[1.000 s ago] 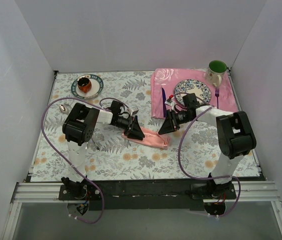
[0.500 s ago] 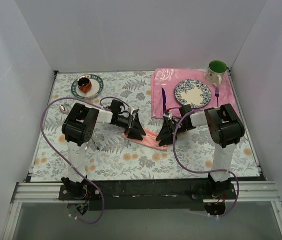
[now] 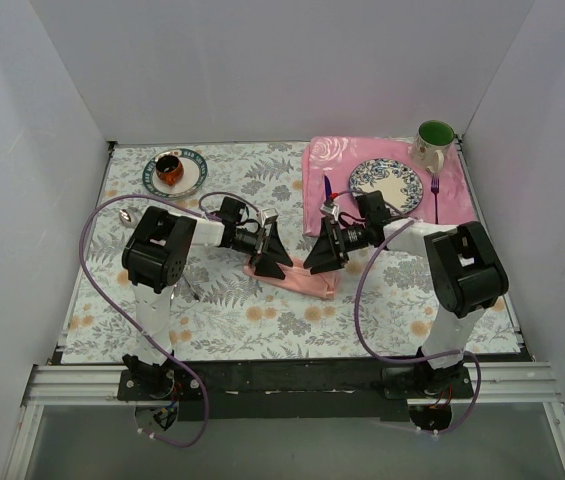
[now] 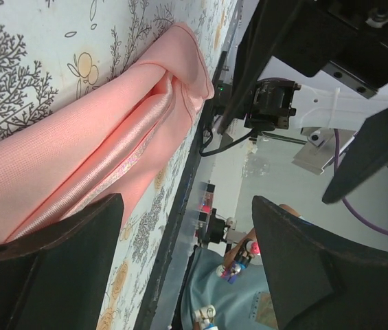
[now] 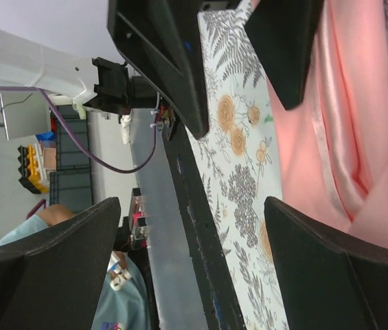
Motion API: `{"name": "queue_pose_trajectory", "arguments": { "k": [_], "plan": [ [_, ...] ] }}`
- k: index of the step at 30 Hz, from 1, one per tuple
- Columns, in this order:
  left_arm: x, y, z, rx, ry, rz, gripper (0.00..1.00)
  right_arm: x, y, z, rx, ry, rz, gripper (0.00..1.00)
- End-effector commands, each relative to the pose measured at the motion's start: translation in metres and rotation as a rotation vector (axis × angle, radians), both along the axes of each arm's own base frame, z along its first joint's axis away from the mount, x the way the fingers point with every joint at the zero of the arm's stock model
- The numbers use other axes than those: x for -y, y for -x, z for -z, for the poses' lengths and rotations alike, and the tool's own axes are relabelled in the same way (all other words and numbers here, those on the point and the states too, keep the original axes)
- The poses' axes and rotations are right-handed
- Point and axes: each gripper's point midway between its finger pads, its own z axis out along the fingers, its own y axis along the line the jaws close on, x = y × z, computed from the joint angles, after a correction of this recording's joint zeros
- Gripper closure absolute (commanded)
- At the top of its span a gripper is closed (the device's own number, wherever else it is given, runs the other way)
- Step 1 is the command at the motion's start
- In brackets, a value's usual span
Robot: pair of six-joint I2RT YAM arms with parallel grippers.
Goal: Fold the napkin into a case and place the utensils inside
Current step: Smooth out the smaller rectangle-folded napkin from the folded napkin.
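The salmon-pink napkin (image 3: 300, 279) lies on the floral tablecloth as a narrow folded strip, a loose case shape; its folds show in the left wrist view (image 4: 111, 151) and the right wrist view (image 5: 348, 124). My left gripper (image 3: 270, 256) hangs open over the strip's left end, one finger (image 4: 49, 261) just above the cloth, nothing between the jaws (image 4: 187, 227). My right gripper (image 3: 322, 250) stands open over the strip's right part, empty (image 5: 190, 234). Of the utensils, a small shiny piece (image 3: 128, 215) shows left of the left arm; the rest I cannot make out.
A pink rose-patterned placemat (image 3: 322, 160) at the back right carries a patterned plate (image 3: 386, 184), a purple knife (image 3: 328, 192), a purple fork (image 3: 435, 195) and a green mug (image 3: 433, 142). A saucer with a brown cup (image 3: 174, 172) stands at the back left.
Both grippers have opened wide and let go of the napkin. The right gripper dipped toward the strip's right end, then shifted left and back. The left gripper stayed put.
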Motion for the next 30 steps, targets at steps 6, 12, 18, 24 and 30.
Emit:
{"name": "queue_pose_trajectory", "arguments": {
  "k": [6, 12, 18, 24, 30],
  "plan": [
    [-0.019, -0.002, 0.062, -0.041, -0.213, -0.091, 0.21, -0.007, -0.002, 0.045, -0.068, 0.055, 0.039, 0.06],
    [-0.018, -0.004, 0.055, -0.032, -0.188, -0.088, 0.2, 0.004, 0.003, 0.087, -0.113, 0.143, 0.035, 0.06],
    [-0.01, -0.018, -0.014, 0.183, -0.039, -0.062, 0.15, 0.007, -0.003, 0.089, -0.057, 0.175, 0.007, 0.13],
    [-0.027, -0.028, -0.075, 0.637, -0.106, -0.028, 0.02, 0.008, -0.005, 0.091, -0.032, 0.195, -0.016, 0.29],
    [-0.065, -0.043, -0.092, 1.1, -0.285, 0.007, 0.02, 0.011, -0.011, 0.092, 0.039, 0.228, -0.04, 0.58]
  ]
}}
